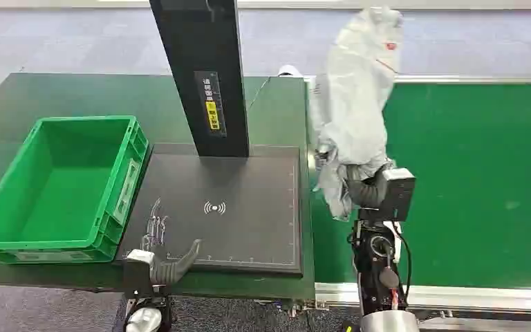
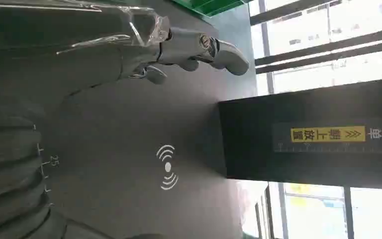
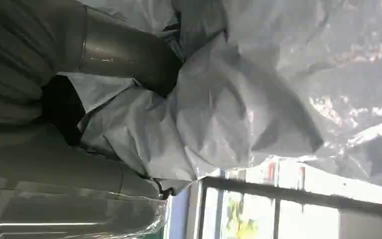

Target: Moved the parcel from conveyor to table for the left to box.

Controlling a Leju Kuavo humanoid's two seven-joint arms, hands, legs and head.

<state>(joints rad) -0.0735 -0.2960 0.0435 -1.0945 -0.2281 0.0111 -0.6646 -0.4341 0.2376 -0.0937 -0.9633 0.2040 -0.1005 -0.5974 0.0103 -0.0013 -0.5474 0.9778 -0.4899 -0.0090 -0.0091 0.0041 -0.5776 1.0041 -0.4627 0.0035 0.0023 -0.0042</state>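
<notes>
Right hand [image 1: 359,181] – fingers clasping parcel [image 1: 355,104], lifting it centre-right | left hand [image 1: 173,266] – fingers spreading, waiting | surface [image 1: 269,104] placement, boxing pending.

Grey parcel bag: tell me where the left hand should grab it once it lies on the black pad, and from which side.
The grey parcel bag is soft, crumpled plastic, gripped at its lower end by the right hand. It has no rigid edge, so pinch a bunched fold of its bulky middle, probably from above. The left hand rests open at the black pad's near edge, so reaching forward looks easiest.
</notes>
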